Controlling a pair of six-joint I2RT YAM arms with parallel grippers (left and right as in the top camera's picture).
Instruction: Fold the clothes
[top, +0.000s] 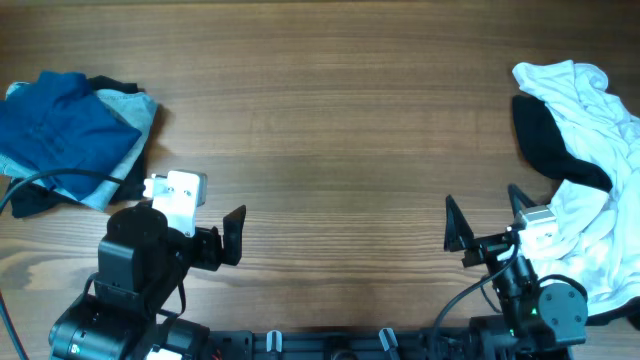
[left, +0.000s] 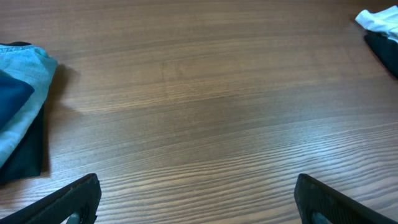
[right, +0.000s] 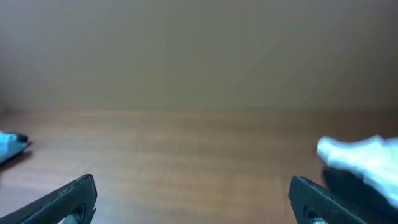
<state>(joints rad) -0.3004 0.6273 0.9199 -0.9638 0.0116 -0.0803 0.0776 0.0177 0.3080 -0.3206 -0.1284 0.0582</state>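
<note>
At the table's left lies a folded stack: a deep-blue shirt (top: 50, 130) on top of pale-blue denim jeans (top: 135, 112) and a black garment (top: 28, 203). The left wrist view shows the jeans (left: 31, 81) and the black garment (left: 26, 155) at its left edge. At the right lies a crumpled white garment (top: 590, 110) over a black garment (top: 545, 145); the white one also shows in the right wrist view (right: 360, 154). My left gripper (top: 218, 238) (left: 199, 205) is open and empty over bare wood. My right gripper (top: 488, 218) (right: 196, 205) is open and empty, just left of the white pile.
The wooden table (top: 330, 120) stretches between the two piles. A black cable (top: 60, 180) runs across the left stack toward the left arm. The arm bases stand at the front edge.
</note>
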